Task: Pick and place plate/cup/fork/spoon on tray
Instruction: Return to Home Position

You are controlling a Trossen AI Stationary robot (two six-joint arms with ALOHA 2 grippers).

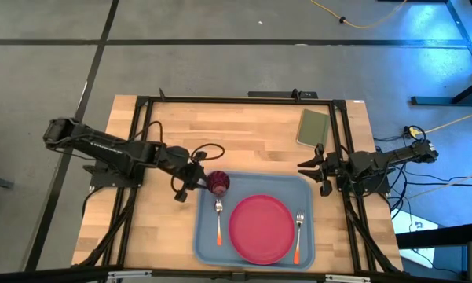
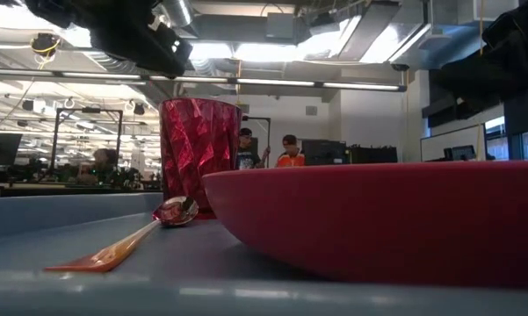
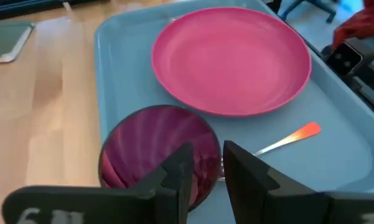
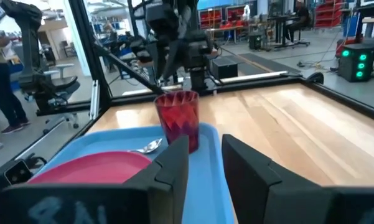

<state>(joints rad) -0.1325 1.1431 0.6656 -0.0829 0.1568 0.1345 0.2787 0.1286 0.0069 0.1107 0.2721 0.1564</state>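
Evidently the arrangement is nearly complete: the light blue tray (image 1: 206, 244) carries the pink-red plate (image 1: 261, 229) at its middle, the orange-handled spoon (image 1: 218, 221) on the side nearer the left arm, and the orange-handled fork (image 1: 298, 235) on the far side of the plate. The dark red cup (image 1: 218, 182) stands upright at the tray's corner, close to the rim, with the spoon's bowl just beside its base. The left gripper (image 1: 190, 182) sits immediately beside the cup; its fingers (image 3: 174, 174) appear parted with a narrow gap, above the cup's rim, though whether a finger touches the wall cannot be settled from these views. The right gripper (image 1: 316, 169) waits at the tray's opposite edge, fingers apart and empty, near the green pad (image 1: 313, 127). The chief risk lies in the left arm's retreat: a finger catching the rim could tip the light, tall cup or drag it over the raised edge onto the wooden table (image 1: 243, 130). A toppled cup could also knock the spoon out of line. A straight upward lift before any sideways motion would seem the safest departure.
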